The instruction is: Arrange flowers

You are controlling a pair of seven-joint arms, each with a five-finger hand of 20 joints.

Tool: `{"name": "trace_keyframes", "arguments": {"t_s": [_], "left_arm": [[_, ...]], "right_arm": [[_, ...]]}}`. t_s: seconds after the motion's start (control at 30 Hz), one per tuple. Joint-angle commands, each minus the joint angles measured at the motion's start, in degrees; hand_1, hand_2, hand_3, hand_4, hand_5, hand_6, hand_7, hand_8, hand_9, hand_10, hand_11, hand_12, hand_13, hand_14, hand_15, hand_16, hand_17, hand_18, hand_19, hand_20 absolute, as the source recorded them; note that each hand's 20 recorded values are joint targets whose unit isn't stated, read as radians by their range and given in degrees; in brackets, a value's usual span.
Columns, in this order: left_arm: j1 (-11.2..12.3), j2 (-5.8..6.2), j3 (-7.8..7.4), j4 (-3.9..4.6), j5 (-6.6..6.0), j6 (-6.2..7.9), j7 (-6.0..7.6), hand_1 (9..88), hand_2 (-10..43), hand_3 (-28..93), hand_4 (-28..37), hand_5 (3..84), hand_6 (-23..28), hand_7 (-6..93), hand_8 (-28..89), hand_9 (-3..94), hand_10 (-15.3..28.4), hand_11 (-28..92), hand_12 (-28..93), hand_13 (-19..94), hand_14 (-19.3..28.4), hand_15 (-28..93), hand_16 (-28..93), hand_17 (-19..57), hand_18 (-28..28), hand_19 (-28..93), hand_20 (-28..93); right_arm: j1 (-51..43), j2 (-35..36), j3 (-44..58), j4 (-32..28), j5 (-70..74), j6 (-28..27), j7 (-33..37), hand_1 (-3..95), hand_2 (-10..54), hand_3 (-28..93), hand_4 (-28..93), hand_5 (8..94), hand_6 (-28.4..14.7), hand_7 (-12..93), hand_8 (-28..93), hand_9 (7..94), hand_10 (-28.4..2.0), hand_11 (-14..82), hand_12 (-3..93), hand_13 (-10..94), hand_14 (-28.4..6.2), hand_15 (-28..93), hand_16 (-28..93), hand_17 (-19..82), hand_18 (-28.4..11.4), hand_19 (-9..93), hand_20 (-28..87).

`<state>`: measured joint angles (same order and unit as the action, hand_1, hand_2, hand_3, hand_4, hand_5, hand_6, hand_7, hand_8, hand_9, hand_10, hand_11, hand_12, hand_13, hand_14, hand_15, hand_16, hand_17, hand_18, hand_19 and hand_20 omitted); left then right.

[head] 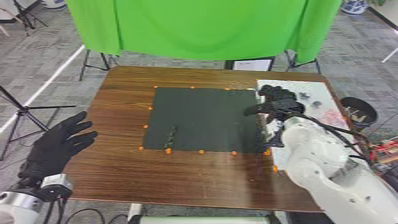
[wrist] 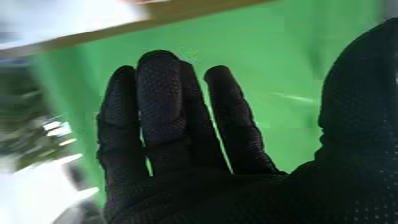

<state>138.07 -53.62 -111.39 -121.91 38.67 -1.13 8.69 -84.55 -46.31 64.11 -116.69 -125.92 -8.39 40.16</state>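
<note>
Desk (head: pixel 200 177), brown wood, bearing a black mat (head: pixel 209 117). On the mat, toward its near left corner: one green sprig (head: pixel 171 137), lying flat. Along the mat's edges: small orange markers (head: pixel 169 151). At its right edge: right hand (head: pixel 282 104), fingers straight, thumb held apart. To its right: white board (head: pixel 289 86). Well left of it: left hand (head: pixel 55 149), fingers spread. Beyond it: green cloth (head: pixel 209 30).

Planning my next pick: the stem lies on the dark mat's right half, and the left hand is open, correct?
No, the head view shows the stem on the left half of the dark mat; the left hand is open.
</note>
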Motion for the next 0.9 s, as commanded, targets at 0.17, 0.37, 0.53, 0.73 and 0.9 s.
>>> {"name": "trace_keyframes", "arguments": {"t_s": [0.17,0.37,0.53,0.73,0.9], "left_arm": [[1.4,-1.09,-0.53,-0.56,0.64,0.21,0.15,22.6,-4.9,71,-28.3,30.7,5.0,17.8,-10,26.4,13.1,23,18,20,17.7,45,-3,-9.4,22.4,40,9],[1.1,-0.93,-0.64,-0.45,0.62,0.01,-0.06,22.7,-4.9,71,-28.2,30.7,5.0,17.8,-10,26.3,13.0,23,18,20,17.7,45,-3,-9.4,22.4,40,9],[1.2,-1.11,-0.74,-0.45,0.66,0.0,-0.29,22.7,-4.9,71,-28.3,30.7,5.0,17.6,-10,26.4,13.1,23,18,20,17.7,45,-4,-9.4,22.4,40,9],[1.3,-1.3,-0.88,-0.55,0.76,0.01,-0.17,22.7,-4.8,71,-28.3,30.7,5.0,17.6,-10,26.4,13.1,23,18,20,17.7,45,-3,-9.4,22.4,41,9],[1.2,-1.34,-0.79,-0.43,0.73,-0.08,-0.3,22.6,-4.9,71,-28.3,30.7,5.0,17.7,-10,26.4,13.1,23,18,20,17.7,45,-4,-9.4,22.4,41,9]], "right_arm": [[-20.2,9.0,20.2,-2.8,0.3,-6.3,9.2,12.8,-9.5,83,-28,34.8,-11.2,24,-9,44.2,-17.6,21.0,23.7,48,-14.2,73,24,17,-24.6,69,43],[-25.8,9.2,25.0,-3.1,1.0,-8.2,12.2,12.7,-9.5,83,-28,39.8,-10.9,28,-10,48.9,-16.6,36.7,29.0,50,-13.9,73,26,17,-24.5,69,43],[-28.4,8.9,27.1,-2.4,0.7,-9.9,13.3,12.8,-9.5,82,-28,47.5,-8.9,32,-11,54.6,-15.0,47.1,34.0,55,-12.6,72,28,18,-24.1,69,42],[-30.4,8.8,28.4,-1.4,0.2,-10.4,14.2,12.8,-9.5,82,-28,52.2,-7.3,34,-11,58.9,-14.2,50.3,35.7,58,-12.2,72,28,19,-23.2,70,42],[-30.9,8.7,28.2,-0.3,0.0,-10.2,14.5,14.0,-9.5,83,-28,54.5,-5.9,36,-12,61.6,-13.3,51.3,36.5,61,-11.3,73,29,20,-23.0,70,42]]}}
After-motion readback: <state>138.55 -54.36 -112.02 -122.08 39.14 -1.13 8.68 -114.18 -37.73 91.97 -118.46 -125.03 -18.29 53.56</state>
